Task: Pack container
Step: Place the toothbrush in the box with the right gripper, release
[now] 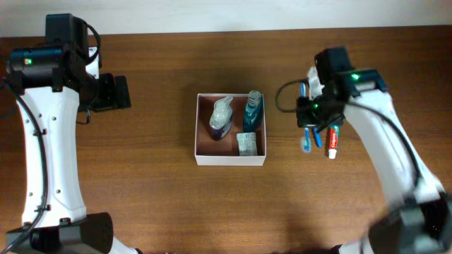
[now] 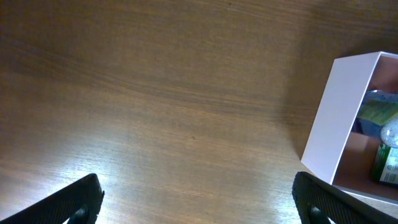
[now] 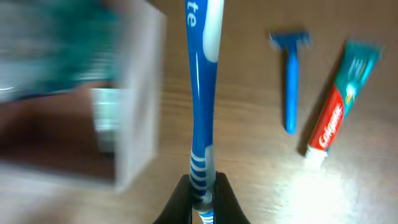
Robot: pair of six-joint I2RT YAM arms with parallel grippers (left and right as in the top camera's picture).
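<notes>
The container point(image 1: 231, 159), a square white box with a brownish-pink inside, stands mid-table. It holds a clear bottle with a purple label point(image 1: 221, 117), a teal bottle point(image 1: 253, 111) and a small green-and-white packet point(image 1: 247, 144). My right gripper point(image 1: 309, 120) is to the right of the box and shut on a blue-and-white toothbrush point(image 3: 202, 93) by its middle. In the right wrist view the box wall point(image 3: 134, 106) is blurred at the left. My left gripper point(image 1: 120, 92) is open and empty, left of the box, whose white wall shows in the left wrist view point(image 2: 339, 118).
A blue razor point(image 3: 290, 81) and a red, white and green toothpaste tube point(image 3: 336, 102) lie on the wooden table right of the toothbrush. The tube also shows in the overhead view point(image 1: 332, 141). Bare wood lies under the left gripper point(image 2: 199, 205).
</notes>
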